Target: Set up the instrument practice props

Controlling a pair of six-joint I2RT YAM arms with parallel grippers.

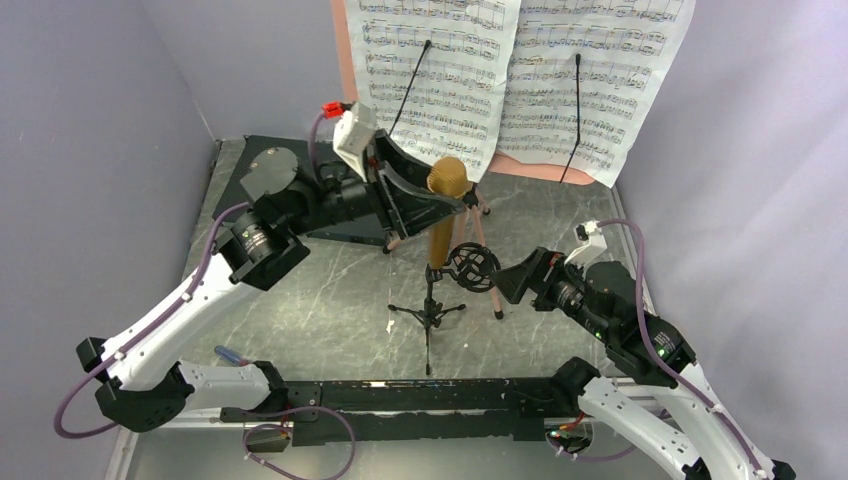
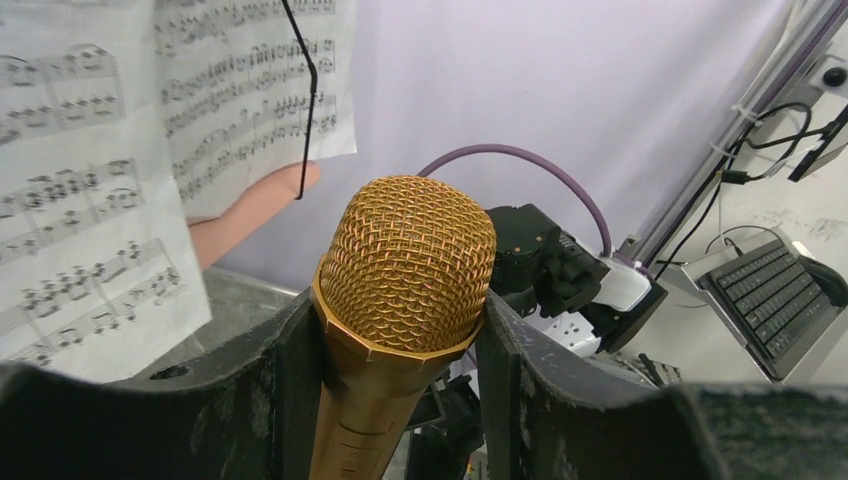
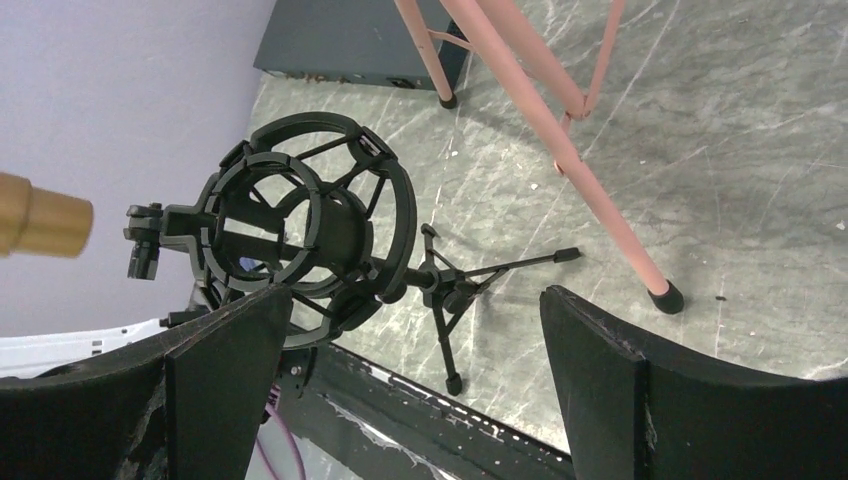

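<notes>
Two pages [image 1: 430, 80] cropped, microphone [image 2: 408, 262] clamped (left claw [image 2: 400, 330])

A flat black box [image 3: 350, 40] lies at the grey marbled table's [image 1: 330, 300] far-left corner.

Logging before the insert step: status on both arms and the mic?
Left gripper shut on gold mesh-head microphone. Right gripper open, facing black ring mount of small tripod stand. Microphone tail beside ring, not seated. Pink music-stand legs close behind.
</notes>
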